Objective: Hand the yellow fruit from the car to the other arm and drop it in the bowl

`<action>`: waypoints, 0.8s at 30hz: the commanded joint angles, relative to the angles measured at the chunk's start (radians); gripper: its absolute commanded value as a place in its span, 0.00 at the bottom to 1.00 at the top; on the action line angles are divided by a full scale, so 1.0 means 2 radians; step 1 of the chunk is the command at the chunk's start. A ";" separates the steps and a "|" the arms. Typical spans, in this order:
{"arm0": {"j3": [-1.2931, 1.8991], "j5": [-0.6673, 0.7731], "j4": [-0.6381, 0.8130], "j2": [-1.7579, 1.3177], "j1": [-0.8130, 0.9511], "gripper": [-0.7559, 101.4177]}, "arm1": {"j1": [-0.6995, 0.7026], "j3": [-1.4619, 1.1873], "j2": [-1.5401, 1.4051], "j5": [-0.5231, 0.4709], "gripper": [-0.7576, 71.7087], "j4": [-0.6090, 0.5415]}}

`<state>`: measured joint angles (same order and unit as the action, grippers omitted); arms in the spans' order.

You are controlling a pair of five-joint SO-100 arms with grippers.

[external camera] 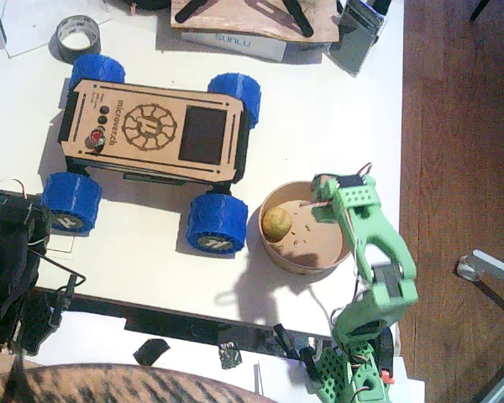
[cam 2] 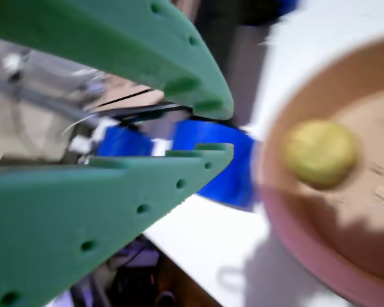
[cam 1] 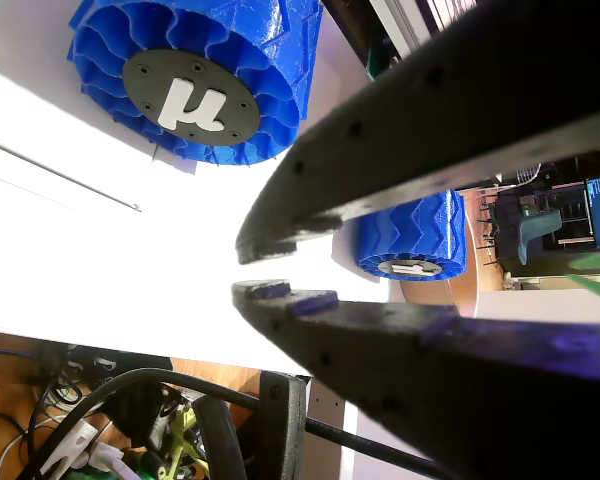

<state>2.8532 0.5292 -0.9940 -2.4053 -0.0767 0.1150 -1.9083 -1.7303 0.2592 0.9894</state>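
From my fixed view the yellow fruit (external camera: 276,223) lies in the bowl (external camera: 323,259) near the table's (external camera: 319,109) right edge, against the bowl's left wall, with the green arm (external camera: 378,260) reaching over the right rim; I cannot judge its pincer from there. A wrist view settles it: the right gripper (cam 2: 225,132) shows green jaws with a narrow gap, nothing between them, the fruit (cam 2: 320,152) blurred in the bowl (cam 2: 294,249) beyond. The black left arm (external camera: 13,260) sits folded at the near left edge; only its own camera shows the left gripper (cam 1: 248,270), jaws slightly parted and bare, facing a blue wheel (cam 1: 193,75) marked "µ". The car (external camera: 155,134) reads roughly "microtech"; a box (external camera: 235,44) at the far edge reads "SUNLU", beside a tape roll (external camera: 77,35).
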 commanded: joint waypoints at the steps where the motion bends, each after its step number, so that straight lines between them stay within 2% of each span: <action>1: -0.007 -0.004 0.005 0.002 -0.003 0.01 | 0.030 -0.022 -0.081 -0.020 0.01 -0.008; 6: -0.007 -0.002 0.005 0.002 -0.003 0.01 | 0.065 -0.096 -0.203 -0.052 0.01 -0.030; 12: -0.007 -0.001 0.005 0.002 -0.003 0.02 | 0.087 -0.242 -0.384 -0.074 0.01 -0.106; 14: -0.007 -0.001 0.005 0.002 -0.003 0.02 | 0.100 -0.278 -0.433 -0.046 0.01 -0.100; 24: -0.007 -0.002 0.005 0.002 -0.003 0.02 | 0.204 -0.401 -0.591 -0.046 0.01 -0.090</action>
<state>2.8532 0.5292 -0.9940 -2.4053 -0.0767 0.4924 -2.6983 -2.8639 0.1657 0.8115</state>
